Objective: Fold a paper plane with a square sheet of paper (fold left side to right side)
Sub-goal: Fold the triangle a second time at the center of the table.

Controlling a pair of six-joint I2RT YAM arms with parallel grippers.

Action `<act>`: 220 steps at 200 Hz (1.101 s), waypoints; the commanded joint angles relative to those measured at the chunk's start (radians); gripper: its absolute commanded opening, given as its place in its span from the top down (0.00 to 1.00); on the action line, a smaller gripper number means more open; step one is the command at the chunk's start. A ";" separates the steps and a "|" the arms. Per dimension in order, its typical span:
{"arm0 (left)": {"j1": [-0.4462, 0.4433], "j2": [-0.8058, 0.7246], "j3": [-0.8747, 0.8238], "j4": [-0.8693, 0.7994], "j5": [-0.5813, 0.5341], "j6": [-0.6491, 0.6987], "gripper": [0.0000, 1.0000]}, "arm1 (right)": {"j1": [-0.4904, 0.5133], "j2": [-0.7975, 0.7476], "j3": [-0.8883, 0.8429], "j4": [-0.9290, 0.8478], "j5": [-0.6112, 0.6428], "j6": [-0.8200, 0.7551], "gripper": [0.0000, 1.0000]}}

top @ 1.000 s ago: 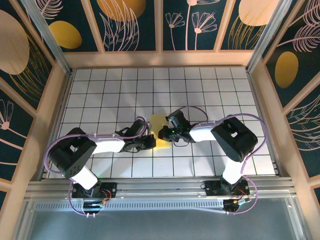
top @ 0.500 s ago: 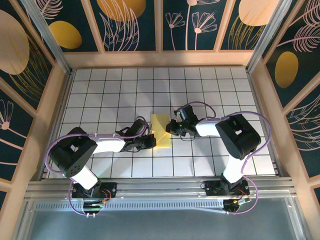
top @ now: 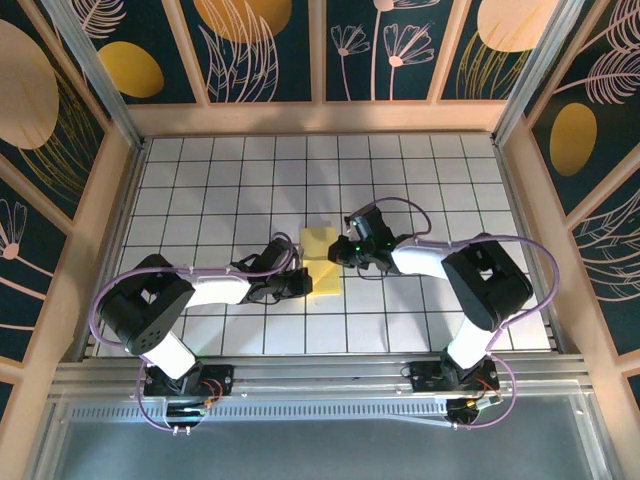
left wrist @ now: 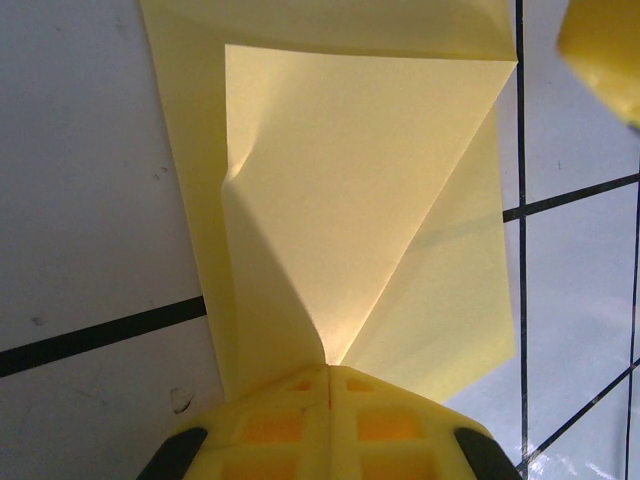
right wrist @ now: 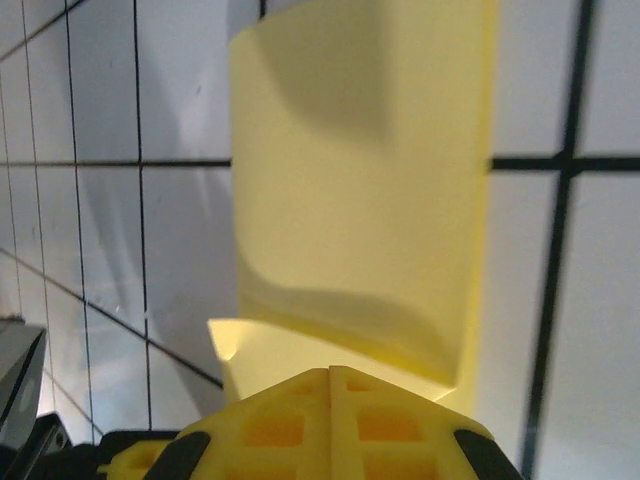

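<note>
yellow square sheet of paper (top: 320, 262) pinched by the left gripper only

the sheet lies folded into a narrow strip near the middle of the tabletop (top: 220, 180), a little toward the near edge. the left gripper (top: 298, 283) is clenched on the strip's near-left part — in the left wrist view a raised crease runs straight into its closed fingers. the right gripper (top: 336, 250) is shut and empty, raised beside the strip's right edge, farther back. the two grippers sit close together, the strip between them. patterned walls (top: 270, 50) box the tabletop at its far, left and right edges — bare grid tiles stretch from the paper to each of them.
</note>
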 commanded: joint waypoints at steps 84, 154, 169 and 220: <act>0.005 -0.011 0.012 -0.062 0.030 -0.023 0.99 | 0.013 0.115 -0.028 0.020 0.017 0.043 1.00; 0.005 0.023 0.112 -0.058 0.082 -0.017 0.99 | 0.012 0.124 -0.051 0.024 -0.004 0.037 1.00; 0.006 0.046 0.131 -0.061 0.083 -0.010 0.99 | 0.013 0.128 -0.048 0.024 -0.008 0.038 1.00; 0.006 0.089 0.170 -0.075 0.054 0.016 1.00 | 0.017 0.139 -0.047 0.029 -0.017 0.041 1.00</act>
